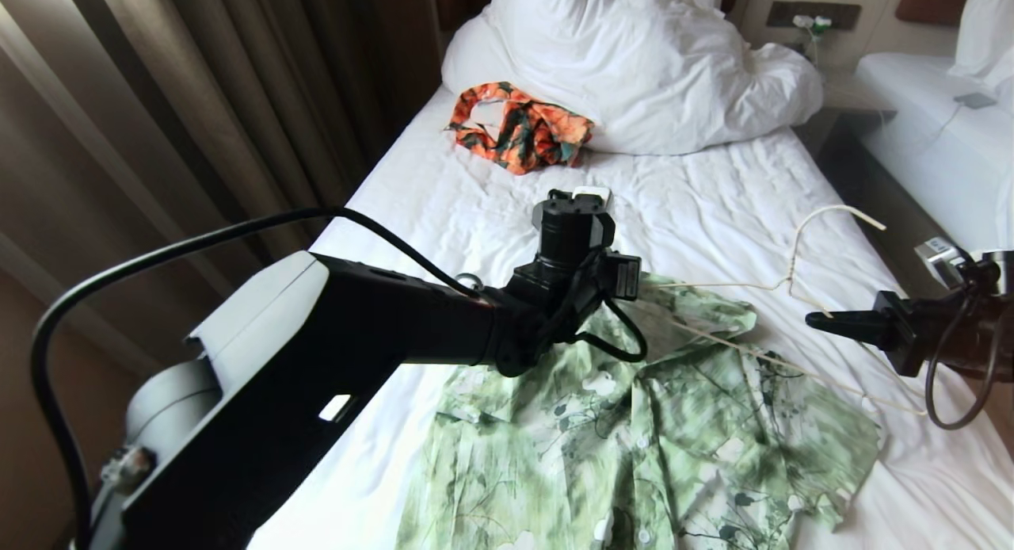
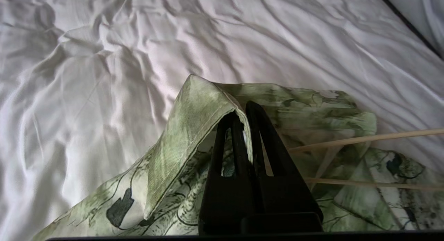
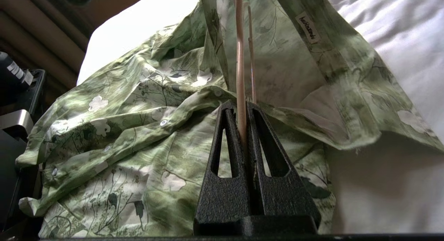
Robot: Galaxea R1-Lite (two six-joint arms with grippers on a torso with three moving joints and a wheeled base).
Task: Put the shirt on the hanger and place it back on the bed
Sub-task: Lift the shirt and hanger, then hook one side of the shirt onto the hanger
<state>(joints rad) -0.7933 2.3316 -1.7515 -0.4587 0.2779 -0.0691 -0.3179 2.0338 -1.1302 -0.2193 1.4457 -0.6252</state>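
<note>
On the bed [image 1: 713,209], toward its near edge, the left gripper [image 2: 242,116] pinches the shirt [image 1: 634,423] fabric tight, while the right gripper [image 3: 241,109] clamps the hanger [image 3: 239,60] wire.

Left gripper [image 2: 244,117] clamped on cloth, arm outstretched; right gripper [image 3: 241,110] pinched closed, apparently on wire, reaching inward.

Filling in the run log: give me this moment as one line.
left gripper: shut on shirt edge | right gripper: shut on hanger wire | hanger: one end inside shirt | shirt: on bed
</note>
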